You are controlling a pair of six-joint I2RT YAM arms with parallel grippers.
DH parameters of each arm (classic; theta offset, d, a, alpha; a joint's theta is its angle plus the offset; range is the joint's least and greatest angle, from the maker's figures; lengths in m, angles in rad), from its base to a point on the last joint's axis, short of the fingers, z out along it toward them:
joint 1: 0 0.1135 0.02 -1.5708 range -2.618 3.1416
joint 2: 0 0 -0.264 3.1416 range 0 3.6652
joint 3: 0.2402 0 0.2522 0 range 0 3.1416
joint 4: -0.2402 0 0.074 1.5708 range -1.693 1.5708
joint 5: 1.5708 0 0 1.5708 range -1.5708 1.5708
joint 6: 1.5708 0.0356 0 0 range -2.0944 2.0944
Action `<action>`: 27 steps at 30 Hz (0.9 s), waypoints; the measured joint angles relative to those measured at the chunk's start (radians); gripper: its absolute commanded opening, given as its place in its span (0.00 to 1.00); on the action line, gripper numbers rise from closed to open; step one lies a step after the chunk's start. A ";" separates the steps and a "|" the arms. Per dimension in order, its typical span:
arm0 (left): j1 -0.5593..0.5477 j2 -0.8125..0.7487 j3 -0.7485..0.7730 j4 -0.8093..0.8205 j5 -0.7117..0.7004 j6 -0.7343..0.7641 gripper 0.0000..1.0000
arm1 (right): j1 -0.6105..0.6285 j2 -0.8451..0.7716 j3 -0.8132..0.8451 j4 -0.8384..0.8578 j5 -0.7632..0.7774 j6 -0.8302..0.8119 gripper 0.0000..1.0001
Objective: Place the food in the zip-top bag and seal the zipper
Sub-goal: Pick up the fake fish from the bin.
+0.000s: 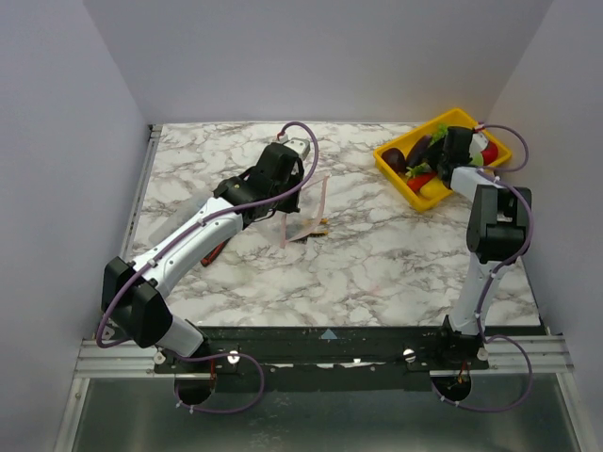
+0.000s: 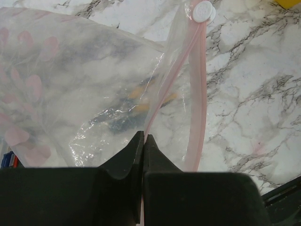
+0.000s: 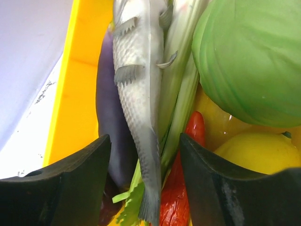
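Near centre of the tabletop (image 1: 377, 254), a touch toward 11 o'clock in the top view: zip-top bag (image 1: 306, 202) held up on edge by the left arm; left fingers (image 2: 136, 153) pressed together, clamped on the bag's mouth edge right at the zipper (image 2: 201, 84). Pink strip splits into two strands running away toward 12 o'clock in the wrist view, white slider (image 2: 203, 10) parked at the far end, so mouth judged unsealed. Dark and orange shape shows through the film; cannot tell whether it lies inside or behind the bag. Food sits piled in the yellow tray (image 1: 391, 174) at 1–2 o'clock, well apart from the bag. Right fingers (image 3: 89, 165) are down in the tray, spread apart, straddling the whitish fish (image 3: 136, 94), which lies 12-to-6 in the wrist view; purple eggplant (image 3: 110, 117) just beside it at 9 o'clock, green stalk (image 3: 176, 94) at 3 o'clock, lemon (image 3: 258, 150) and a round green piece (image 3: 249, 61) further right. Nothing gripped on that side. Progress, judged: bag presented, first pick being lined up; every transfer and the sealing left to do
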 measured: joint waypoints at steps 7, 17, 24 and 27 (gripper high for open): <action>0.000 0.009 0.005 -0.003 0.003 0.000 0.00 | -0.001 0.014 -0.009 0.019 -0.025 0.004 0.27; 0.000 0.011 0.011 -0.008 0.007 0.000 0.00 | -0.002 -0.081 -0.083 0.011 -0.047 -0.062 0.09; 0.000 0.011 0.011 -0.008 0.014 -0.001 0.00 | -0.002 -0.252 -0.118 -0.052 -0.059 -0.117 0.00; 0.000 0.011 0.011 -0.008 0.014 -0.001 0.00 | -0.001 -0.351 -0.187 -0.084 -0.113 -0.124 0.00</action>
